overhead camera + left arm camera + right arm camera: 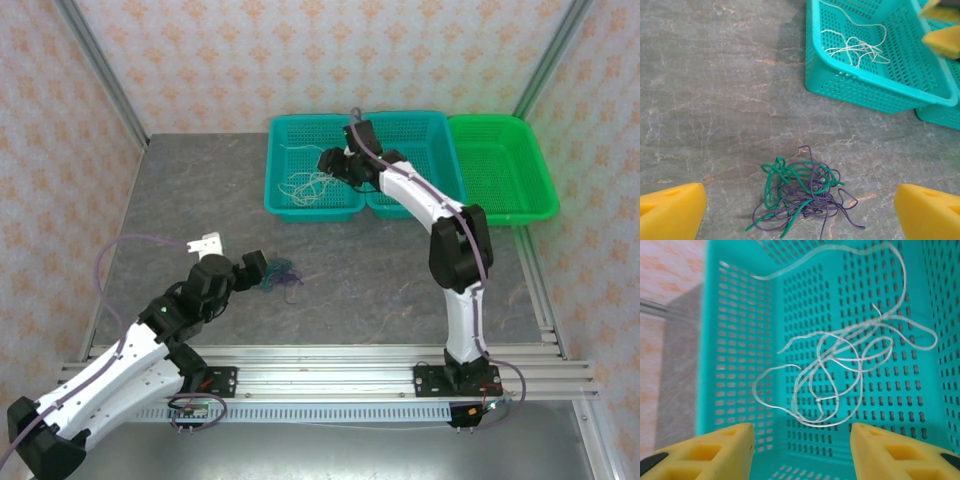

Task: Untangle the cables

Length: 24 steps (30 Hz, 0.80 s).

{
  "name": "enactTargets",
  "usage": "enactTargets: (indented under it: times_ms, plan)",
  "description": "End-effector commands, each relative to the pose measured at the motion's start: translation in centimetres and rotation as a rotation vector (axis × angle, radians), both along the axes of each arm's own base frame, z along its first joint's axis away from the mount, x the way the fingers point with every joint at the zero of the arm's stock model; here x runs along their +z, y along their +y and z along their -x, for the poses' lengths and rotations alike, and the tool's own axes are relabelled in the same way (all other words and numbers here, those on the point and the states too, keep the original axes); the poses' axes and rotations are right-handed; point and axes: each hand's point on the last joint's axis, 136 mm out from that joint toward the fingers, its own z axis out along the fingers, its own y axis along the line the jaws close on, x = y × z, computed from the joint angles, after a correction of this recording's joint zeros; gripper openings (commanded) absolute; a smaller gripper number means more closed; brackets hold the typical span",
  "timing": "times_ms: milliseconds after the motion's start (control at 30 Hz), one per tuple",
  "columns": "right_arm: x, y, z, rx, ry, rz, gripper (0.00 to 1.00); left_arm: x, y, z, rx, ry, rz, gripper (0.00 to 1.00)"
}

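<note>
And there was the right gripper (332, 162), out over the leftmost teal basket (312, 213), jaws parted and nothing between them. From the right wrist view, its yellow pads (715, 452) sat apart at the bottom of the picture. The whitish cable (858, 361) lay loose on the mesh floor below them, looped over itself several times, with one long end running up toward the far wall. It was touching neither pad.

Over on the left, the left gripper (255, 270) hung well above the grey table (200, 190), spread wide. Its own yellow pads (670, 212) stood far apart at either bottom corner of the left wrist view. Just ahead of them lay the tangle (800, 192): a thick green cable (772, 182) coiled through a thinner dark purple cable (852, 205), all of it flat on the table and well apart from the baskets. Whether those two were truly knotted or merely draped over each other was hard to say from here.

At the back, a second teal basket (410, 125) sat against the first, and a bright green basket (500, 170) sat at the right end of the row.
</note>
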Motion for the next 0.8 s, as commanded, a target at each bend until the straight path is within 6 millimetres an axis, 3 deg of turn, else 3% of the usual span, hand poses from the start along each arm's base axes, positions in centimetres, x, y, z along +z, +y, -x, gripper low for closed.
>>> enactTargets:
  times_ms: [0,167,233,333,400,533,633,767]
  plan:
    - [9.8,-1.8,1.5,-0.015,-0.2,-0.057,0.54,-1.4,0.4,-0.1,0.06,0.034,0.024,0.96]
    - [15.0,-4.1,6.7,0.019,-0.336,-0.09,0.56,-2.4,-0.1,-0.2,0.077,0.09,0.068,0.93]
    - [15.7,-5.2,9.3,0.031,-0.382,-0.095,0.58,-2.6,-0.7,-0.2,0.067,0.113,0.088,0.91]
    - [15.4,-6.7,13.5,0.057,-0.454,-0.113,0.59,-3.0,-2.1,-0.2,0.016,0.165,0.123,0.74]
    - [14.4,-7.3,16.4,0.083,-0.492,-0.127,0.59,-3.3,-3.6,-0.1,-0.041,0.2,0.154,0.67]
    - [10.3,-6.8,21.4,0.164,-0.465,-0.122,0.59,-4.6,-5.6,0.4,-0.135,0.28,0.169,0.6]
    - [6.3,-6.3,23.3,0.19,-0.364,-0.095,0.58,-5.8,-6.6,0.6,-0.17,0.336,0.174,0.44]
    - [2.7,-4.7,24.2,0.208,-0.258,-0.125,0.58,-7.5,-8.9,0.9,-0.188,0.41,0.263,0.41]
